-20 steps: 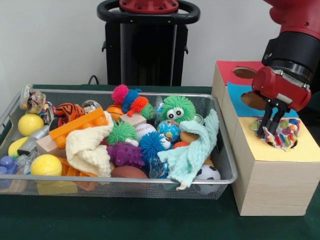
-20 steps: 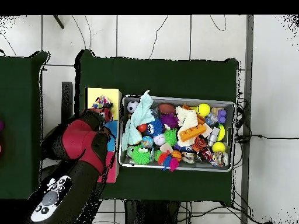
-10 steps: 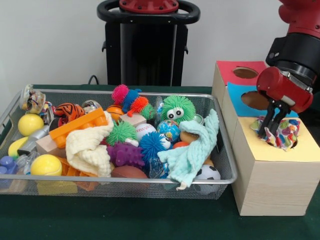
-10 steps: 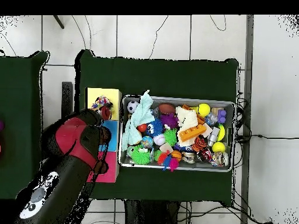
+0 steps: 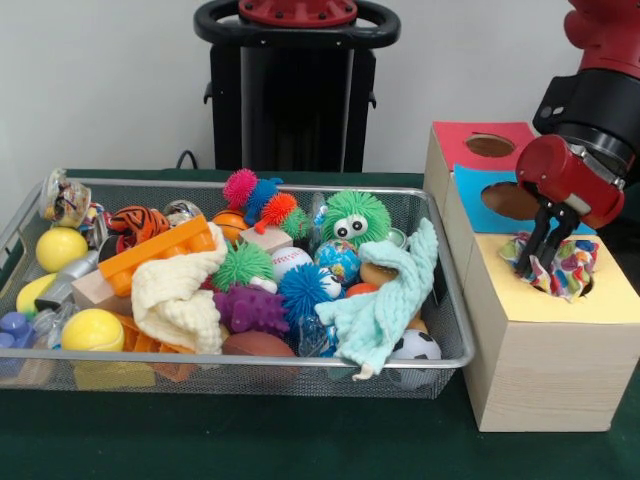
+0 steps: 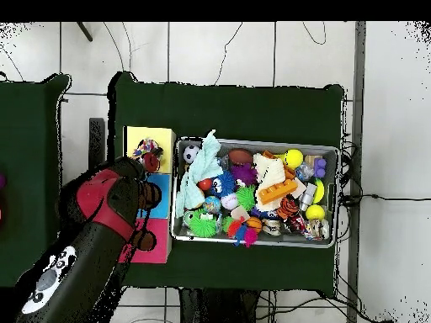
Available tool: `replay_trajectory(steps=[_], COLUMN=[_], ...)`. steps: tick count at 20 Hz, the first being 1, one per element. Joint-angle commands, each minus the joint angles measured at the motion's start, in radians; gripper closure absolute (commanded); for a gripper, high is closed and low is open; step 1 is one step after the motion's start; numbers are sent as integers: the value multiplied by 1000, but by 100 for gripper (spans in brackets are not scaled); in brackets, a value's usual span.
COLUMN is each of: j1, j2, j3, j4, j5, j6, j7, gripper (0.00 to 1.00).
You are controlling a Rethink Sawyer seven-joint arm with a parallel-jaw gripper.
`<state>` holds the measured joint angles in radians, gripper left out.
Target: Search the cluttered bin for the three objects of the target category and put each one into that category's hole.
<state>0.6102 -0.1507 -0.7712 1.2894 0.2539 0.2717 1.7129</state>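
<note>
Gripper [image 5: 547, 250] is hanging directly over the yellow section's hole on the sorting box [image 5: 545, 360], fingers closing on the multicolored cloth [image 5: 565, 262] bunched half-in at the hole's rim, wire bin [image 5: 452, 330] lying beside it.

Robotics lab: green-clothed worktop [image 6: 227, 101] on tiled floor [image 6: 387, 126], loose cables [image 6: 383, 198], pedestal-mounted red arm [image 6: 101, 227].

Wire-mesh metal bin [image 5: 455, 330], pale wood box [image 5: 545, 375], fuzzy mint cloth [image 5: 385, 305].
</note>
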Motion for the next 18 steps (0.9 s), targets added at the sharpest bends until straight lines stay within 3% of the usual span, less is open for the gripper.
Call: replay_trajectory(steps=[1,7,8,18], j1=[-59,-65,-66,-73], j2=[99,98,98,91], j3=[139,148,149,161], j4=[55,46,44,43], j5=[-75,-80,-81,-95], j6=[144,162,167,164], j7=[73,57,54,57], gripper=[100,100,0,0])
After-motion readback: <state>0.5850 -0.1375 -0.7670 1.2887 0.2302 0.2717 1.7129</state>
